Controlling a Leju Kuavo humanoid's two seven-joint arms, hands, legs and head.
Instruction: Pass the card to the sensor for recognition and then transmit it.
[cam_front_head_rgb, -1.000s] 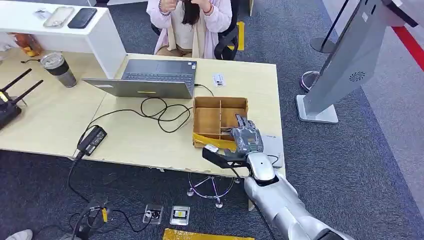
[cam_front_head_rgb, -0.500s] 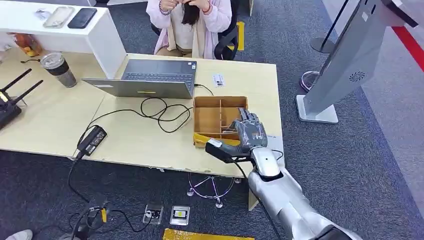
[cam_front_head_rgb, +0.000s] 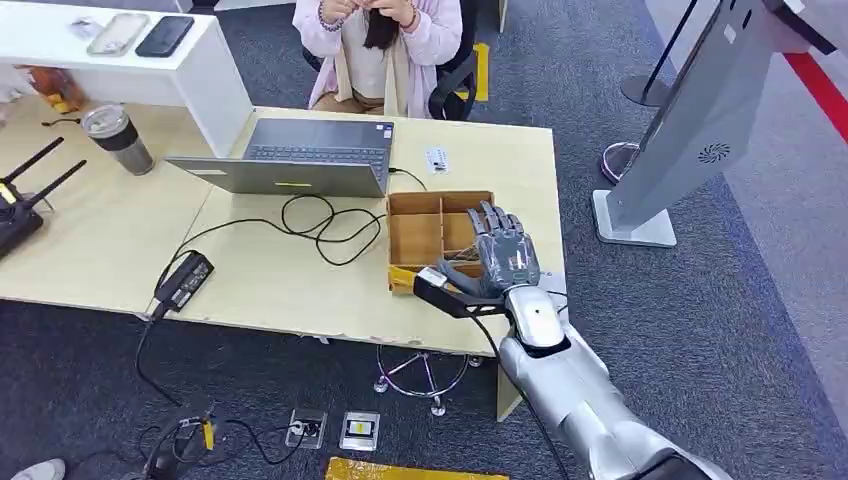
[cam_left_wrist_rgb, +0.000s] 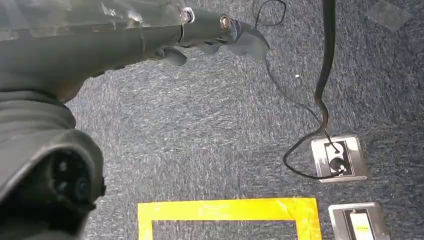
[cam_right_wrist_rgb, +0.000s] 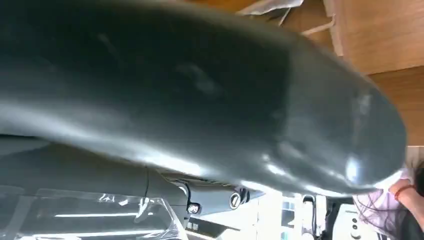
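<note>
My right hand (cam_front_head_rgb: 505, 260) hovers over the right side of a brown partitioned cardboard box (cam_front_head_rgb: 420, 235) on the table, fingers spread and thumb pointing left, with nothing in it. The right wrist view has its thick dark thumb (cam_right_wrist_rgb: 200, 90) close up, and beyond it the box's wooden wall (cam_right_wrist_rgb: 380, 35) and a clear plastic sleeve (cam_right_wrist_rgb: 272, 5). A small white card (cam_front_head_rgb: 437, 159) lies on the table behind the box. A flat grey pad (cam_front_head_rgb: 557, 290) sits at the table's right edge, mostly behind my wrist. My left hand (cam_left_wrist_rgb: 150, 35) hangs over the carpet, fingers loosely extended and holding nothing.
An open laptop (cam_front_head_rgb: 300, 155), looped cables (cam_front_head_rgb: 320, 225) and a power brick (cam_front_head_rgb: 183, 280) lie left of the box. A person (cam_front_head_rgb: 375, 50) sits behind the table. A grey kiosk stand (cam_front_head_rgb: 690, 120) rises on the right. Floor sockets (cam_left_wrist_rgb: 339, 159) and yellow tape (cam_left_wrist_rgb: 225, 210) mark the carpet.
My right hand has risen a little over the right side of the box. Its fingers have spread a little wider.
</note>
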